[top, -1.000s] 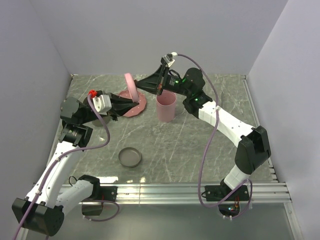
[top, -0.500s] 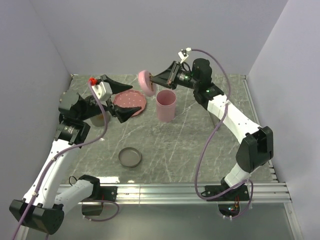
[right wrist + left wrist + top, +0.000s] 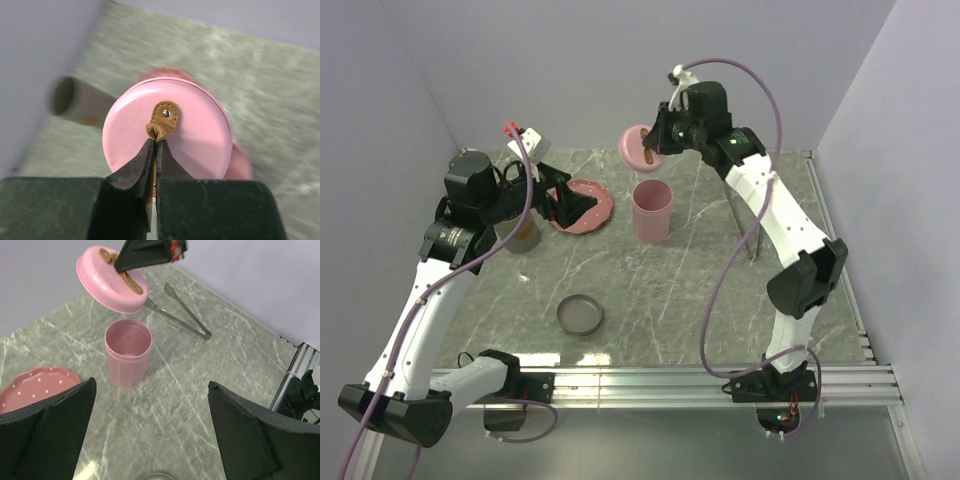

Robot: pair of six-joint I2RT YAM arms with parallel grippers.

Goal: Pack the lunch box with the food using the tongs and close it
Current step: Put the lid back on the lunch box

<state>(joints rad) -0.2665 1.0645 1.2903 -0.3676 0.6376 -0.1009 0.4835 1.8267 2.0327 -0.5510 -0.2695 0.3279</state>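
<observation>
Tongs (image 3: 192,326) lie flat on table (image 3: 240,370), open ends toward back wall (image 3: 250,270).

Top view high behind, left wrist wide, right wrist close, perhaps downward, sharing lid (image 3: 200,135)

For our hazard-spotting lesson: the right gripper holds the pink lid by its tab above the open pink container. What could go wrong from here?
1. The right gripper pinches only the brown tab, so the tilted lid could slip and topple the lunch box below.
2. The tongs lie near the right arm; setting the lid down there may knock them.
</observation>
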